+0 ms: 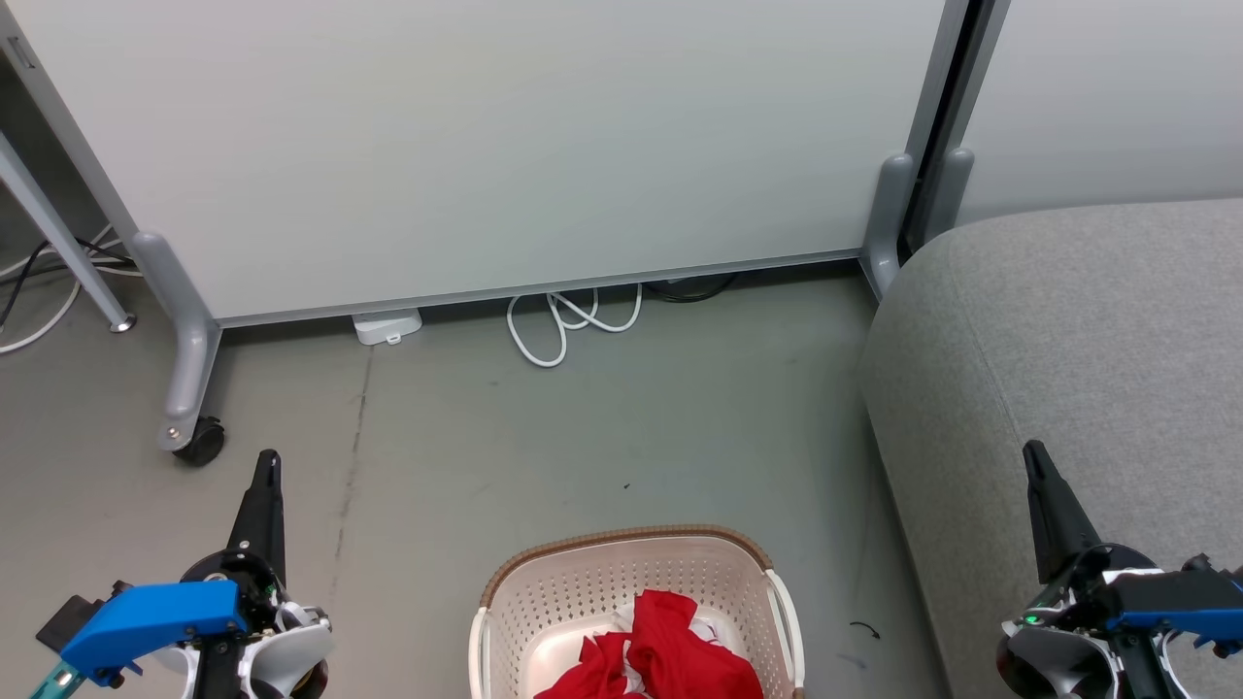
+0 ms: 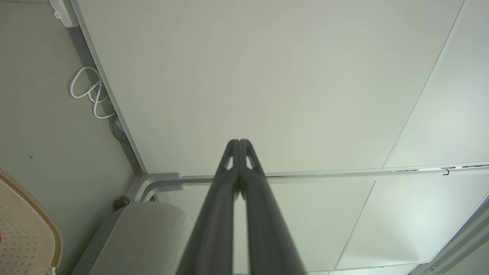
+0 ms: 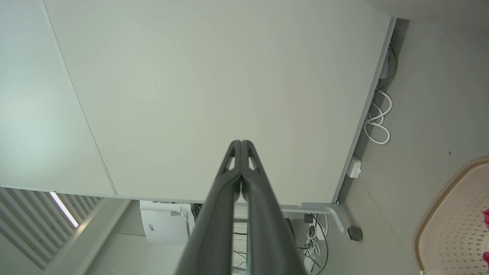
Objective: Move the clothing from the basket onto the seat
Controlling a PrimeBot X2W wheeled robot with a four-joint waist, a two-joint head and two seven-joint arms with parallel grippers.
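Grey floor (image 1: 602, 427) spreads under everything in the head view. Nearest, at the bottom edge, stands the basket (image 1: 629, 536), cream with a brown rim and perforated sides. The clothing (image 1: 670, 652) lies crumpled inside it, bright red with a little white showing, all of it below the rim.

To the basket's left the left gripper (image 1: 266, 464) hangs over bare floor. Its jaws are pressed together with nothing between them, and the left wrist view shows the two dark fingers meeting at the tips. To the basket's right the right gripper (image 1: 1035, 456) points up the picture in front of the seat (image 1: 1078, 330). Its jaws are likewise closed and empty, as the right wrist view confirms.

The seat, light grey and rounded, fills the right side, parted from the basket by a strip of floor. No clothing lies on the part of it in view.

Farther back, a white cable (image 1: 573, 320) lies looped on the floor. Just left of it is a small white box (image 1: 386, 326). Both sit at the foot of a pale partition panel (image 1: 486, 146). The panel's grey leg ends at a black caster (image 1: 199, 443) on the left.
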